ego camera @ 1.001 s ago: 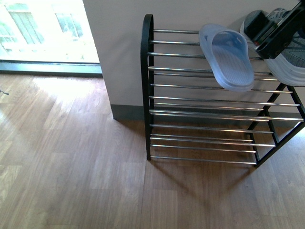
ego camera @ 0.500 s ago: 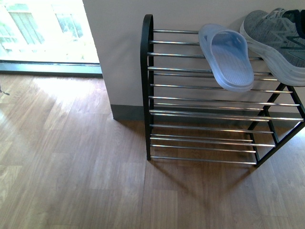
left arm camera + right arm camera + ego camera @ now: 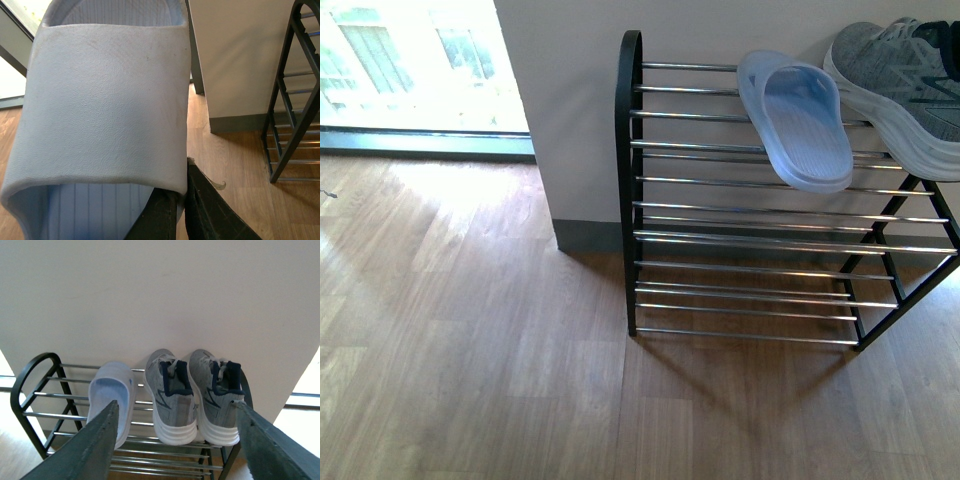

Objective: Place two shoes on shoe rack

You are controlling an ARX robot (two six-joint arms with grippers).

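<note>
One slide sandal (image 3: 105,95) pinched between left fingers (image 3: 157,220).

Shoe rack (image 3: 35,371) top tier, seen against a plain wall.
A pale blue slide sandal (image 3: 111,397) lies beside two grey knit sneakers (image 3: 192,395) standing side by side, heels outward; the right gripper (image 3: 175,440) fingers (image 3: 85,450) stand wide apart.

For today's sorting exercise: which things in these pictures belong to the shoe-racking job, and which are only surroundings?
Belongs to the job:
- pale blue rubber slide sandal on the rack
- second pale blue slide sandal, held in the left hand
- pair of grey knit sneakers with white soles
- black-framed rack with chrome bars

Only surroundings:
- wooden plank floor
- cream wall
- bright window
</note>
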